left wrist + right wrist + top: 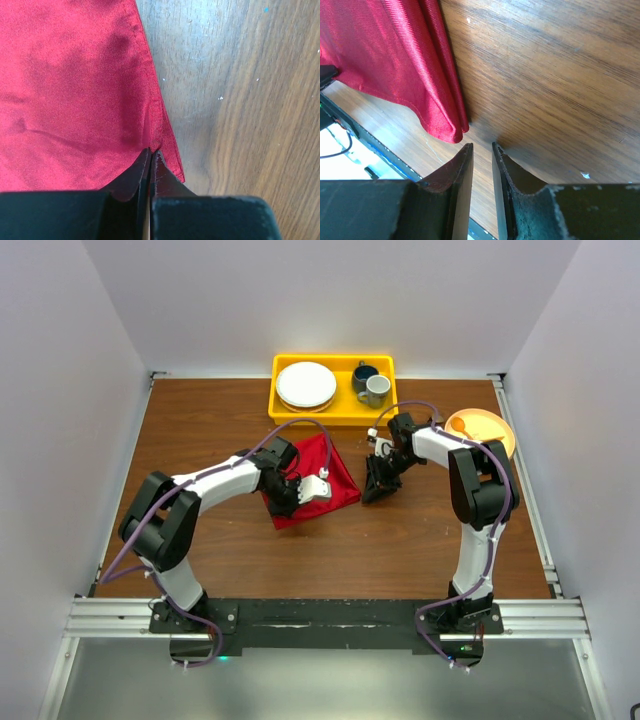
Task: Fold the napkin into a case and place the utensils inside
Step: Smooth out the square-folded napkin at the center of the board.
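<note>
Napkin (340, 488) lies on the table (400, 540) near the yellow tray (335, 421), left gripper (151, 152) clenched on its hem, right gripper (482, 147) parted, empty, alongside: draw your fold over slowly, edges aligned.

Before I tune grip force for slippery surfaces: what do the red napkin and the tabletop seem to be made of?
The napkin looks like woven cloth with a slight sheen: fine ribbed weave, stitched hem. The tabletop looks like smooth brown wood or wood-look laminate: grain streaks, soft glare.
</note>
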Robot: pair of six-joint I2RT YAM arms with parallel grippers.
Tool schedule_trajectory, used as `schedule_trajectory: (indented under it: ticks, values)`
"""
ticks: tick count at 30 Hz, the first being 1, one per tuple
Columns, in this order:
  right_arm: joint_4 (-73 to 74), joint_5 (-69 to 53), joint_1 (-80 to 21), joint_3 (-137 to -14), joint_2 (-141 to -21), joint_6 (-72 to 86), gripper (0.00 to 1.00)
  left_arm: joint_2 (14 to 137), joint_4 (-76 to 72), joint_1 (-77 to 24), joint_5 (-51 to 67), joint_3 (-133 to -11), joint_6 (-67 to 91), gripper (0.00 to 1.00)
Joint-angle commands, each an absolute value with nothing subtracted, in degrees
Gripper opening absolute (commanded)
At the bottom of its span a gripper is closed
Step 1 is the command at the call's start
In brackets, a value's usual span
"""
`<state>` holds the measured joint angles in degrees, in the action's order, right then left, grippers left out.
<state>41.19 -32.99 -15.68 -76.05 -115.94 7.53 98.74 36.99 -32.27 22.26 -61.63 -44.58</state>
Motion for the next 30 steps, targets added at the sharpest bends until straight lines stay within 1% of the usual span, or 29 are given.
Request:
schedule_trajectory:
  ticks: [1, 10, 17, 26, 30]
  values:
    - [40.4, -31.6, -15.6, -77.6, -117.4, 7.0, 0.27, 96.5, 37.4, -32.0, 23.6, -63.1, -44.8, 0.00]
    - [40.3, -31.5, -15.6, -78.0, -117.7, 7.2, 0.26, 93.5, 40.1, -32.0, 23.3, -62.2, -47.5, 0.00]
    - [40.3, -31.4, -15.5, -78.3, -117.9, 7.4, 0.26, 94.8, 40.8, -32.0, 23.7, -61.4, -49.0, 0.00]
    - [41.0, -30.8, -15.5, -78.9, -117.5, 6.6, 0.26, 96.4, 37.9, -32.0, 22.2, -57.8, -50.1, 0.00]
    - [41.0, -33.5, -15.6, -78.8, -116.8, 5.9, 0.27, 96.2, 37.0, -30.9, 23.5, -58.7, -48.9, 0.00]
